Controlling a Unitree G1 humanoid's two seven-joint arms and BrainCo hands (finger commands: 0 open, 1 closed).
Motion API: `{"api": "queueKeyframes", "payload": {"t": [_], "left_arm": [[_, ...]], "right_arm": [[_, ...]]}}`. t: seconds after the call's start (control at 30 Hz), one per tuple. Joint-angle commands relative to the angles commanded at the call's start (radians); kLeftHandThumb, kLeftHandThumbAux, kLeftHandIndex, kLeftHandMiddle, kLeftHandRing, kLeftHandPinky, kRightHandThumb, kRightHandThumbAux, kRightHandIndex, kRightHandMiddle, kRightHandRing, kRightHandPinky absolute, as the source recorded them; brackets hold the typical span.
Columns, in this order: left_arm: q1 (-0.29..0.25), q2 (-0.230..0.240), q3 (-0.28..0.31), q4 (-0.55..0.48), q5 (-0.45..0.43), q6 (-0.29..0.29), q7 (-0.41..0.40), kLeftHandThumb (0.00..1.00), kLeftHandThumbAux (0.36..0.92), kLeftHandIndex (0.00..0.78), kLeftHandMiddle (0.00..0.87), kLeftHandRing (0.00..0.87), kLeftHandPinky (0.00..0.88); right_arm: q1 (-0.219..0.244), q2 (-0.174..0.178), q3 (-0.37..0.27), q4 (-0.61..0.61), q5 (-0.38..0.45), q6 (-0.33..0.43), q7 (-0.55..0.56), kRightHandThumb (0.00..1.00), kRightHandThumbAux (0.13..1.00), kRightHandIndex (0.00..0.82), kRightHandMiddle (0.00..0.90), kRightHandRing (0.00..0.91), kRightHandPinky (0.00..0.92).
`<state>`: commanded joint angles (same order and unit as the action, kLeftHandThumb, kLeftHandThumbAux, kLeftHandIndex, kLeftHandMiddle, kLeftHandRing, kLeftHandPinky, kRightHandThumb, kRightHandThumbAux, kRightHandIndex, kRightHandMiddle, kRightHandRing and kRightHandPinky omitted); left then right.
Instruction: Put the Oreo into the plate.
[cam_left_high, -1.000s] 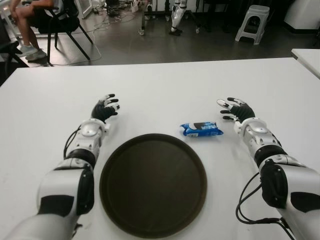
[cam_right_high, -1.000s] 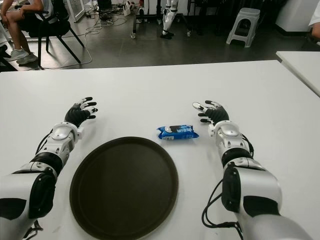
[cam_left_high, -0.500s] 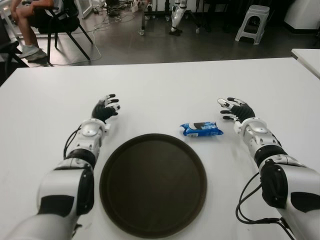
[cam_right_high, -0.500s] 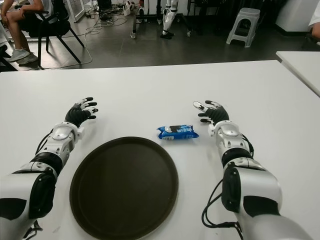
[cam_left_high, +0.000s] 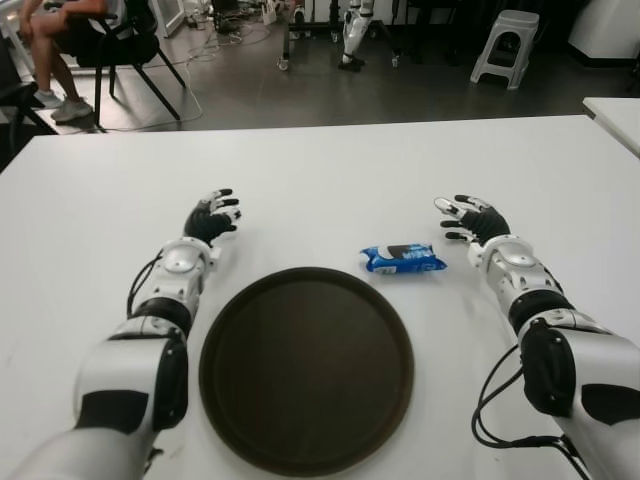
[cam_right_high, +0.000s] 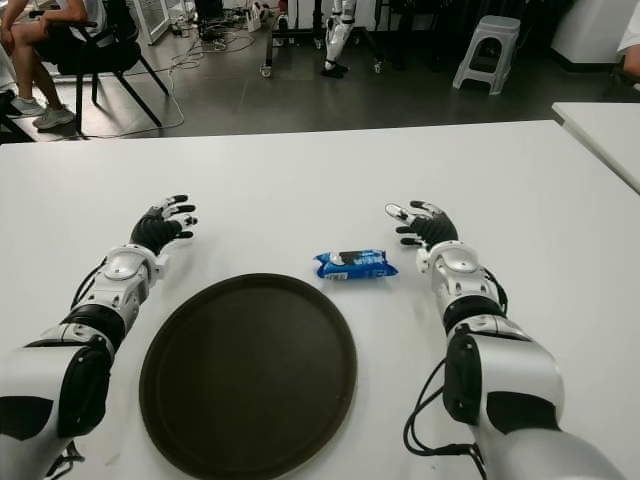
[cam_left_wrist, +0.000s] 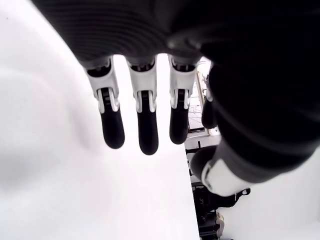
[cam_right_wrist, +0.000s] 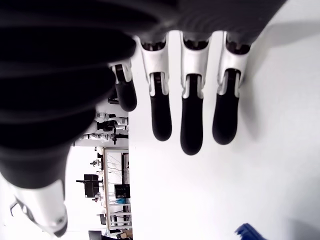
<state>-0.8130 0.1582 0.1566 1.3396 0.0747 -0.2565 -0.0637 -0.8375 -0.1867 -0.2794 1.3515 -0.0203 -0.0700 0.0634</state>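
- Left eye view: the Oreo (cam_left_high: 402, 259), a blue packet, lies flat on the white surface (cam_left_high: 320, 170), just beyond the far right rim of the round dark plate (cam_left_high: 306, 367) and not touching it. The left robot hand (cam_left_high: 211, 217) shows beyond the plate's left rim, fingers spread and holding nothing. Bare surface stretches from both hands to the far edge.
- Right eye view: the right robot hand (cam_right_high: 424, 224) shows to the right of the Oreo, apart from it with a strip of bare surface between, fingers spread and empty. Past the far edge lie a dark floor, a grey stool (cam_right_high: 489, 50) and a seated person (cam_right_high: 35, 40) on a chair. The corner of a second table (cam_right_high: 600, 125) shows at the right.
- Left wrist view: the left hand's fingers (cam_left_wrist: 142, 117) hang straight and relaxed over the white surface.
- Right wrist view: the right hand's fingers (cam_right_wrist: 191, 120) are extended and released; a blue corner of the Oreo shows at the picture's edge, clear of them.
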Motion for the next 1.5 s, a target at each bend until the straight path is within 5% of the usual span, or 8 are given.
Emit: {"api": "queueKeyframes", "payload": {"t": [1.17, 1.5], "left_arm": [[-0.001, -0.001, 0.007, -0.001, -0.007, -0.002, -0.026, 0.0, 0.707, 0.186, 0.235, 0.262, 0.296], [0.001, -0.002, 0.003, -0.001, -0.003, -0.005, -0.024, 0.0, 0.709, 0.182, 0.226, 0.255, 0.298]], "right_arm": [[0.001, 0.002, -0.008, -0.002, 0.007, 0.0, -0.002, 0.0, 0.737, 0.225, 0.335, 0.388, 0.44], [-0.003, -0.013, 0.079, -0.009, -0.078, -0.102, 0.02, 0.0, 0.717, 0.206, 0.29, 0.322, 0.334]]}}
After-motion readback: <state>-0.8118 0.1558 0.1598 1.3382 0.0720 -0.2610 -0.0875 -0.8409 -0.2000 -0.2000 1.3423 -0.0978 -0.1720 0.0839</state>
